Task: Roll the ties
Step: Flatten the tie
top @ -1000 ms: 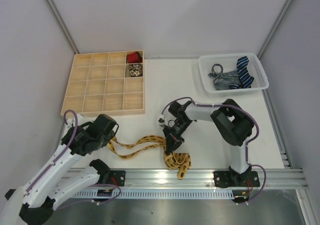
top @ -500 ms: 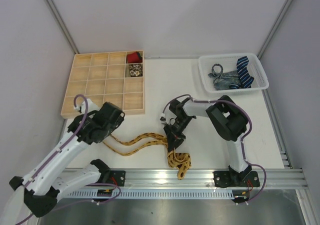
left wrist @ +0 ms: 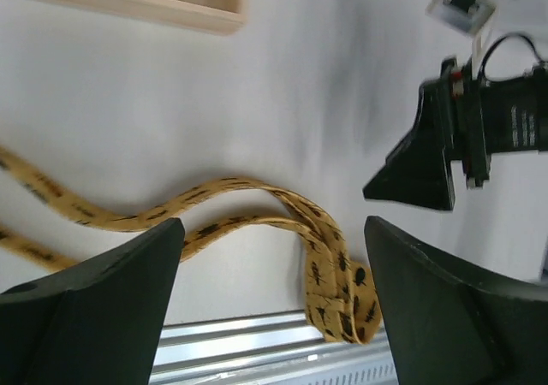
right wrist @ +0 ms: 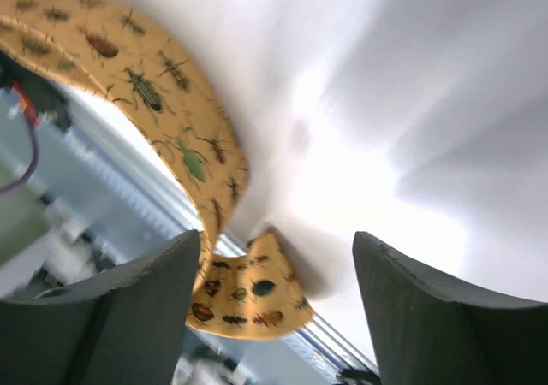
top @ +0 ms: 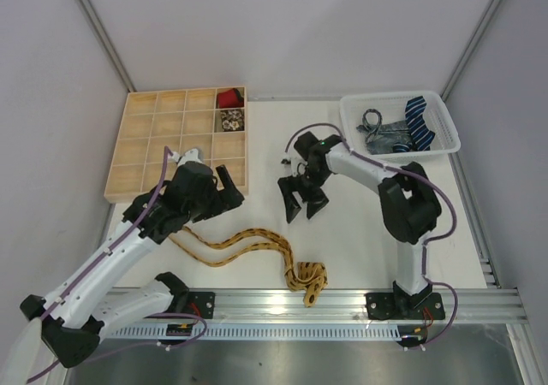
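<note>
Beyond the left gripper [top: 226,189] sits a wooden tray [top: 163,150] of square cells. Its far right corner cell holds a rolled red tie [top: 229,99]. The cell just nearer the gripper holds a pale patterned roll [top: 229,121], probably a tie too, though it is small in the top view. Beyond the right gripper [top: 303,207], and off to its right, stands a white basket [top: 351,103]. A grey tie [top: 384,137] and a blue-striped tie [top: 418,118] lie loose in it.

Both grippers hang above the table [top: 360,231] with jaws spread wide, holding nothing and touching nothing. The left one points toward the right one, which shows in the left wrist view.

Nearer than both grippers, the yellow tie [top: 244,240] lies flat on the table. It is mustard with dark insect prints. Two strands run side by side in a wavy line from under the left arm toward the right. They end in a folded bunch on the near side of the right gripper, by the metal rail [top: 342,300].
</note>
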{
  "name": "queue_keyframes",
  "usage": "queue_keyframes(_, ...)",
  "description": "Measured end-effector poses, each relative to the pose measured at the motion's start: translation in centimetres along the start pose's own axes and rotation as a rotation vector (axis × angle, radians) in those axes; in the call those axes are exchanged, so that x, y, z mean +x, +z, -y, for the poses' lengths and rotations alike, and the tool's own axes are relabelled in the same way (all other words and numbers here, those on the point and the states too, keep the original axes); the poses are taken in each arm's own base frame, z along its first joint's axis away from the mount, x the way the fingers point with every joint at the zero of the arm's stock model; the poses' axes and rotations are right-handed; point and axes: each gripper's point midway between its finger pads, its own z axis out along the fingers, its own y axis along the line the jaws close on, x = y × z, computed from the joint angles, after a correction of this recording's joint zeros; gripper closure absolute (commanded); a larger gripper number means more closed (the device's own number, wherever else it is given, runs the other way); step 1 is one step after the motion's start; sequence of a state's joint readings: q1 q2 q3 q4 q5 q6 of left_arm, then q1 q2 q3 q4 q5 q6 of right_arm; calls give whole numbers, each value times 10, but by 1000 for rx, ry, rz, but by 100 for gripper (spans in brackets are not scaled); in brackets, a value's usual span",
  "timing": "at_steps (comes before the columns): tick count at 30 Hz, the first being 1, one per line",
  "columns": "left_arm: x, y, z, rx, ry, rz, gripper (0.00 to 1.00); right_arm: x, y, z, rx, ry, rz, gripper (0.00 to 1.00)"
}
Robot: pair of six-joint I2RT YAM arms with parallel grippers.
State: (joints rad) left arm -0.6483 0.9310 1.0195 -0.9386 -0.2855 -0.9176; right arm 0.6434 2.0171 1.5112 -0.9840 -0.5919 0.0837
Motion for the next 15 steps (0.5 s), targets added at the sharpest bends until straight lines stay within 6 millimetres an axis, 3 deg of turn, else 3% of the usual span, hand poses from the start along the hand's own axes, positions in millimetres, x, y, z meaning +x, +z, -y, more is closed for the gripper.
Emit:
queue_keyframes(5, 11, -3, 42, 236, 114, -72, 0, -11, -71, 13, 189, 61, 267, 7)
queue_keyframes(8, 26, 3, 58, 309, 164, -152, 0, 14, -103, 3, 202, 97, 406, 6)
queue_keyframes(11, 51, 15, 67, 343, 188, -251, 1, 43, -104, -15, 102, 142, 506, 0)
queue_keyframes(13, 74, 17, 72, 370, 173, -313, 1, 68, -89, -20, 34, 225, 545, 0)
queue_keyframes(15, 95, 16, 74, 393, 147, -363, 1, 103, -61, -23, -1, 328, 531, 0)
